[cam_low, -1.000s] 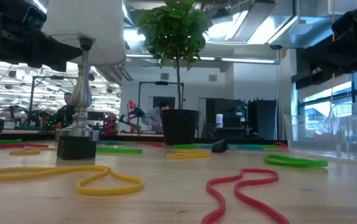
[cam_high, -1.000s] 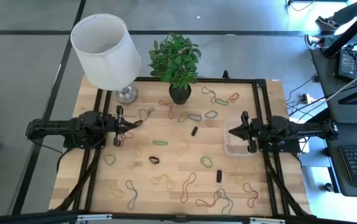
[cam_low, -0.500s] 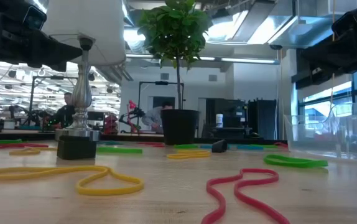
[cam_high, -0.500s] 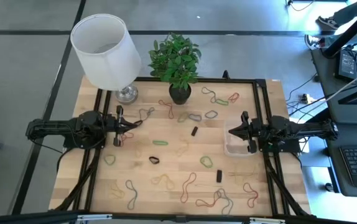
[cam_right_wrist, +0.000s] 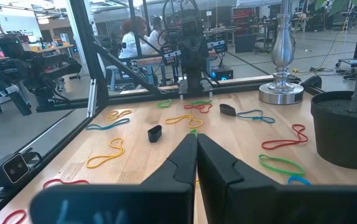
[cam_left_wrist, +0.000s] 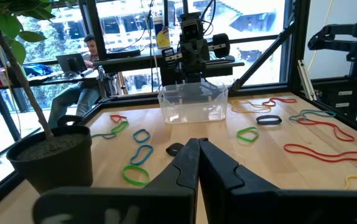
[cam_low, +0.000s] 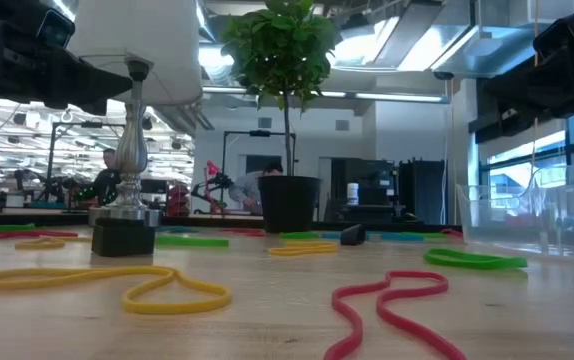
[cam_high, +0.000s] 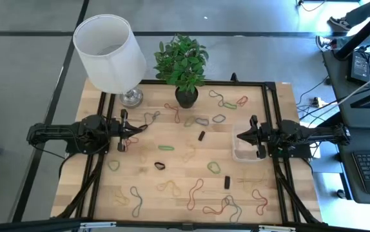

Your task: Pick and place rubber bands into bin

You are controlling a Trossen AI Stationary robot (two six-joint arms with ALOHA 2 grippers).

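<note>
A wooden table [cam_high: 172, 174] filled the centre of the overhead frame, rubber bands [cam_high: 194, 190] strewn across it. The lamp [cam_high: 111, 48] and plant [cam_high: 182, 64] stood at its upper edge. The left gripper [cam_high: 145, 127] hovered mid-left, fingers clenched on nothing; the right gripper [cam_high: 240, 136], likewise closed and empty, hung over the clear bin [cam_high: 244, 154] at centre-right.

Table [cam_high: 172, 174] evenly and brightly lit from above, only faint soft shadows cast, window glare seen behind the bin [cam_left_wrist: 193, 104], nearest rubber bands [cam_low: 387, 300] softened at table height, wrist views bent at the edges.
</note>
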